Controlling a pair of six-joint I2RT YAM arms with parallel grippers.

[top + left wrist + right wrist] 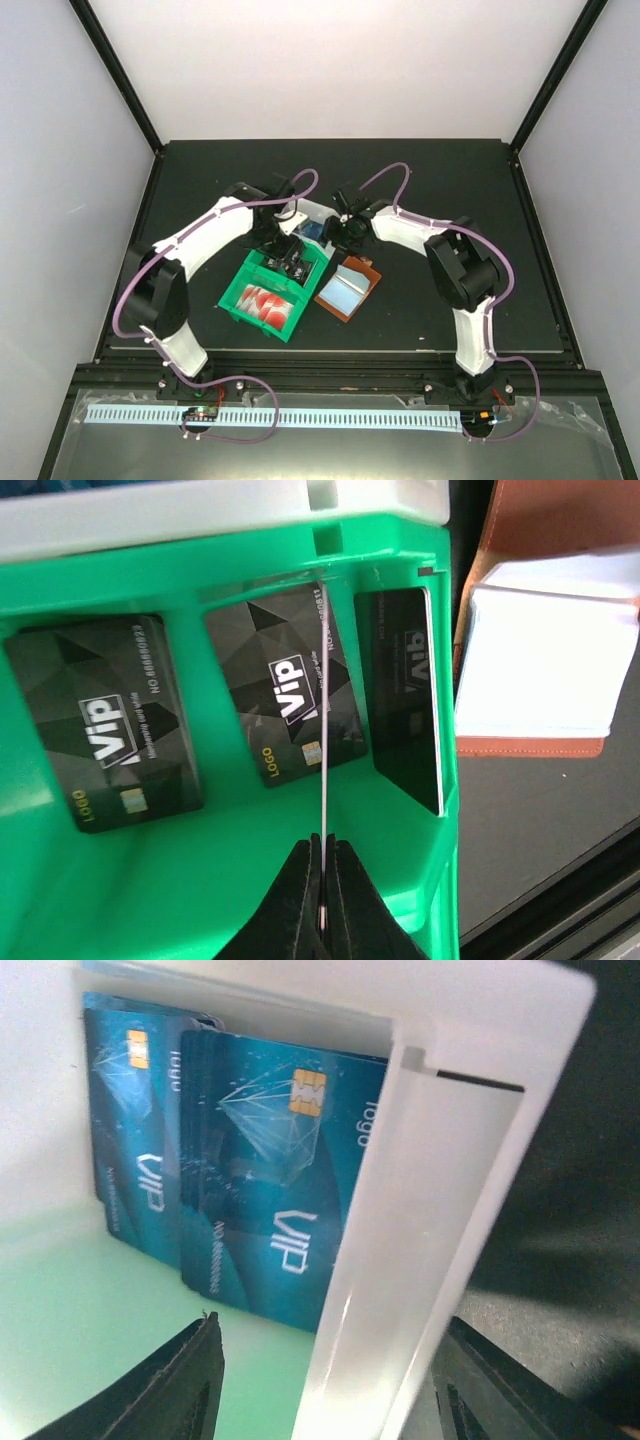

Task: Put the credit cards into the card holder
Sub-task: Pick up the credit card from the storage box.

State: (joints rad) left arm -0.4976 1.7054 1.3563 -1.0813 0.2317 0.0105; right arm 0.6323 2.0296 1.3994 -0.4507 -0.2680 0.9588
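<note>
The left claw [322, 865] is pressed together on one card [323, 770]. The card stands edge-on straight ahead of its fingertips, so the face cannot be read. Whether its far end has cleared the pile below cannot be told.

Under and ahead of this claw lie the black cards [290, 695] in the green middle bay of the tray [120, 880]. One pile is off to the claw's left, one is directly beneath the pinched card, and one leans on the bay wall just to its right. From overhead, the red-and-white cards [265, 303] sit in the bay behind this claw, toward the arm bases.

To the right of the left claw, just beside the tray, the card holder [545, 660] lies open with its clear pockets up. No coloured card shows in them.

The right claw [328, 1345] is spread wide and holds nothing. It straddles the white wall [420, 1230], one finger inside the bay and one outside. The blue cards [270, 1180] lean ahead and to its left.

The step in hand looks like the pick of a first card. Next, the left claw likely needs to lift clear of the bay wall and swing right. It must then lay the card flatter and feed one edge into a pocket. The holder lies loose, so it may slide under the push.
</note>
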